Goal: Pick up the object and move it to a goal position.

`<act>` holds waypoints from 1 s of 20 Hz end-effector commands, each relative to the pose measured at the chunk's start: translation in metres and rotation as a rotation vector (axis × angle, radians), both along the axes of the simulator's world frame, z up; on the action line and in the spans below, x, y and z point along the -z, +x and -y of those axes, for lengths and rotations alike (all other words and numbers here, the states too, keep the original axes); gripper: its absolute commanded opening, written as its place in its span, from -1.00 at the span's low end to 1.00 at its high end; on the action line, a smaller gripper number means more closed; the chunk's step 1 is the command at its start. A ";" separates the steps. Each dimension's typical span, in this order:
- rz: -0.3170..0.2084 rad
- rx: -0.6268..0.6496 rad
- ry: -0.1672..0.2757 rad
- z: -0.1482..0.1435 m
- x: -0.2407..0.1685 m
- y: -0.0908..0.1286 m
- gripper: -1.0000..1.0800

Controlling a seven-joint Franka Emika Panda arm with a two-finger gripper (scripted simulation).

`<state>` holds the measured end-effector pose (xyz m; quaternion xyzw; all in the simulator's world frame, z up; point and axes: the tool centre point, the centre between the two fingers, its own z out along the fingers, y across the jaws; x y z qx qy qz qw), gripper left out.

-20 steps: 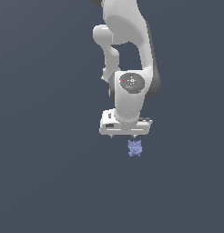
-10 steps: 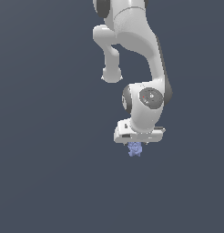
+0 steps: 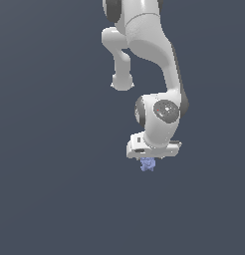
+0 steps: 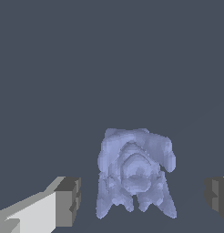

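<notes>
Pincer (image 4: 141,200) now lower, astride periwinkle figurine (image 4: 134,175), fingers apart.

light: even, dim | shadows: none cast | focus: sharp | edges: blocky

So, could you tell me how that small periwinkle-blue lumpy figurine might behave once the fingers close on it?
The periwinkle-blue lumpy figurine looks rigid, so probably no flexing. Its bumpy, spiky surface may give the white gripper uneven contact, so it could twist. Being tiny, it is likely light.

Lumpy periwinkle object (image 4: 135,175), spiky-edged.
</notes>
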<state>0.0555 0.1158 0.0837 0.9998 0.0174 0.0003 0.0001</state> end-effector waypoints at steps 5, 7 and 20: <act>-0.001 0.001 0.000 0.000 0.032 -0.001 0.92; -0.001 0.001 0.000 0.000 0.039 -0.001 0.92; -0.001 0.001 0.000 -0.001 0.043 0.000 -1.00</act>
